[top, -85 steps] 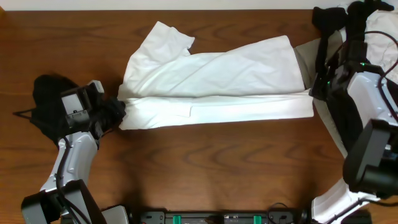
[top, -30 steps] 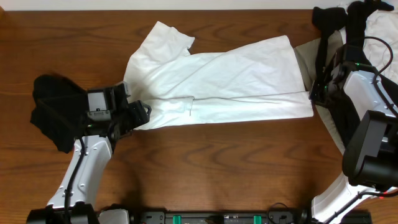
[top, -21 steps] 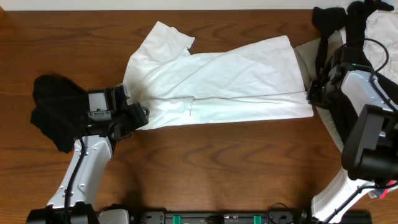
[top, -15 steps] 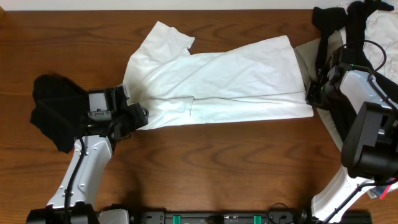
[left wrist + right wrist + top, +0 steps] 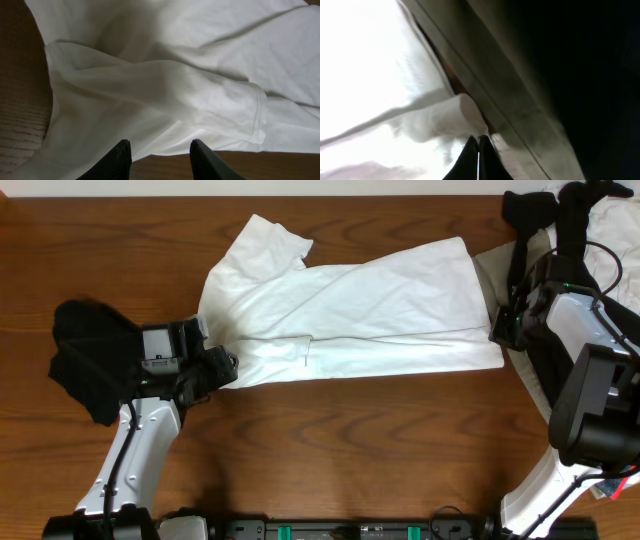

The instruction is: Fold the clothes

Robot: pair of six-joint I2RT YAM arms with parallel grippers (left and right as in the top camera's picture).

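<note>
The clothes are chiefly a white T-shirt [image 5: 350, 315], spread lengthwise across the table with its lower edge folded over. At the shirt's left end my left gripper [image 5: 218, 367] stands open. In the left wrist view its fingertips [image 5: 122, 152] frame bare wood, with the white T-shirt [image 5: 165, 85] lying just ahead and under the left finger. My right gripper [image 5: 497, 332] is at the shirt's right hem. In the right wrist view that right gripper [image 5: 478, 139] is shut, tips pinched on a rolled fold of the T-shirt's hem [image 5: 445, 112].
A black garment [image 5: 85, 355] lies bunched at the left, behind my left arm. A beige garment [image 5: 488, 270] lies under the shirt's right end, also the beige garment [image 5: 520, 115] beside my right tips. A black piece [image 5: 535, 215] and a white piece [image 5: 615, 235] sit at the back right.
My right gripper has come down onto the hem and closed. The left gripper moved right along the shirt's left end before, and has stayed still for the last second.
</note>
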